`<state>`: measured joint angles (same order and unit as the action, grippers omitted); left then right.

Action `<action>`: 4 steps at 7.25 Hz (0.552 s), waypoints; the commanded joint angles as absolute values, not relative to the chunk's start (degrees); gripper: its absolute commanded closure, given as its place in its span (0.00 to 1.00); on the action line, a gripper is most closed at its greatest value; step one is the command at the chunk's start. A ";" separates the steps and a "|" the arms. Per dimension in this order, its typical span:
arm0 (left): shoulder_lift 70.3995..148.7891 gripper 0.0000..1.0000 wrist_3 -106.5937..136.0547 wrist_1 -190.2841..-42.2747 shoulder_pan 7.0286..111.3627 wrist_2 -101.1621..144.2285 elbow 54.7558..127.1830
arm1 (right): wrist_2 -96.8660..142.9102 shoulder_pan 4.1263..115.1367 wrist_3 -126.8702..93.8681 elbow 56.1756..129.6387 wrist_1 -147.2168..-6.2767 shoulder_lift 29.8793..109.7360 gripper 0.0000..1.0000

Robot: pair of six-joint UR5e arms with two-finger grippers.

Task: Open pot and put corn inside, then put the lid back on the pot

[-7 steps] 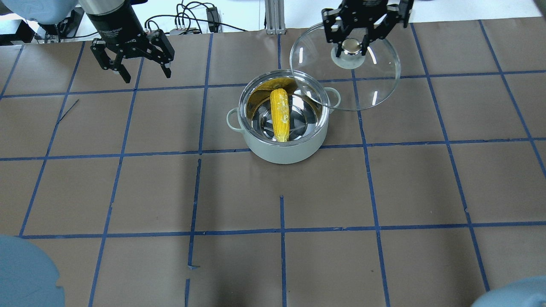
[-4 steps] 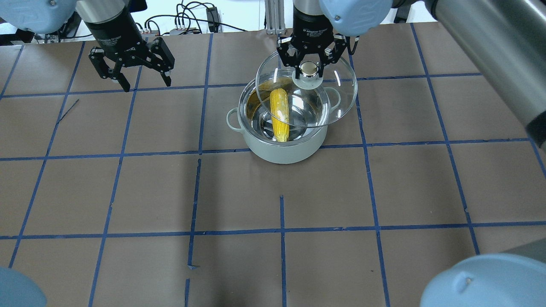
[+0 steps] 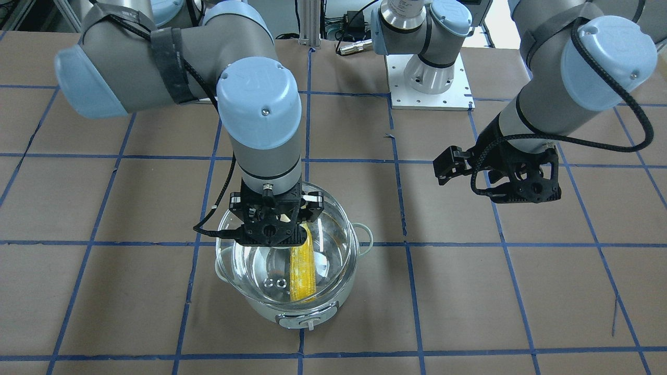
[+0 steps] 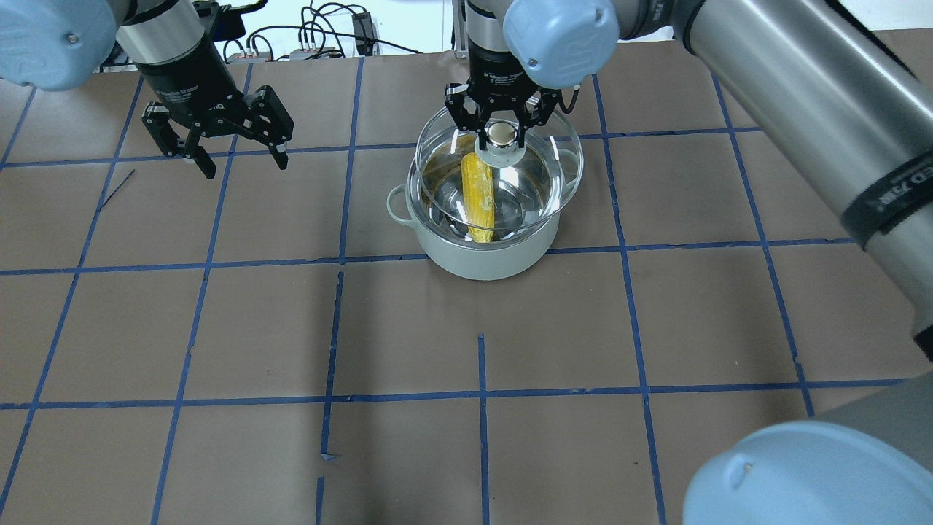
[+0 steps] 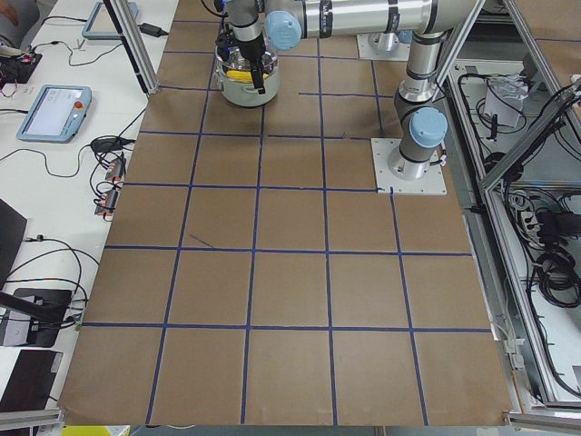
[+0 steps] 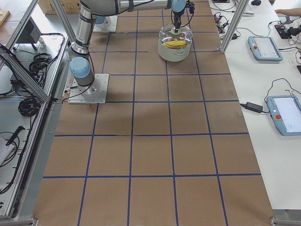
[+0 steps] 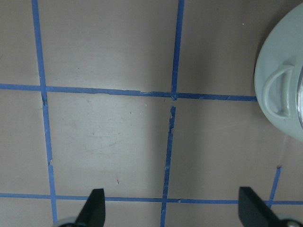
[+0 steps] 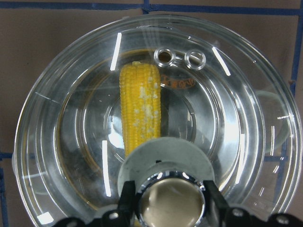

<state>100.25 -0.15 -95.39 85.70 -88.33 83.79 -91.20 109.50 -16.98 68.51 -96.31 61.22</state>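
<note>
Overhead exterior, lid (image 4: pixel 543 171) in right hand (image 4: pixel 500 133) above pot (image 4: pixel 485 259), corn (image 4: pixel 479 193) beneath

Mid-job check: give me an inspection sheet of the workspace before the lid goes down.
Surface: table covered in brown paper with a blue tape grid, lying flat.
Job's things: pot upright; corn lying inside it; lid held over the pot by its knob, unclear whether it is seated.
Clutter: nothing seen.
Grippers: right gripper shut on the lid's knob; left gripper open, empty, off to the pot's side.
Cables: black cable loops from the right wrist beside the lid's rim.
Surroundings: tablets on the side bench.
</note>
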 commanded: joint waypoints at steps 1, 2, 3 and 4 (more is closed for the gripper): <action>97.14 0.00 0.09 -95.45 86.04 -88.33 87.08 | -91.58 109.86 -17.14 68.55 -96.76 60.65 0.86; 93.99 0.00 -0.17 -94.41 86.04 -88.42 91.10 | -91.58 109.86 -17.31 68.64 -96.85 60.47 0.86; 92.30 0.00 -0.44 -90.65 85.96 -88.33 93.84 | -91.50 110.04 -17.40 68.56 -97.03 60.21 0.86; 91.94 0.00 -0.09 -90.09 85.96 -88.42 94.91 | -91.58 110.04 -17.49 68.64 -97.90 59.60 0.86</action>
<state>93.22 -0.23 -91.85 85.99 -88.37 92.64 -91.54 109.97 -17.37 68.59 -97.15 60.18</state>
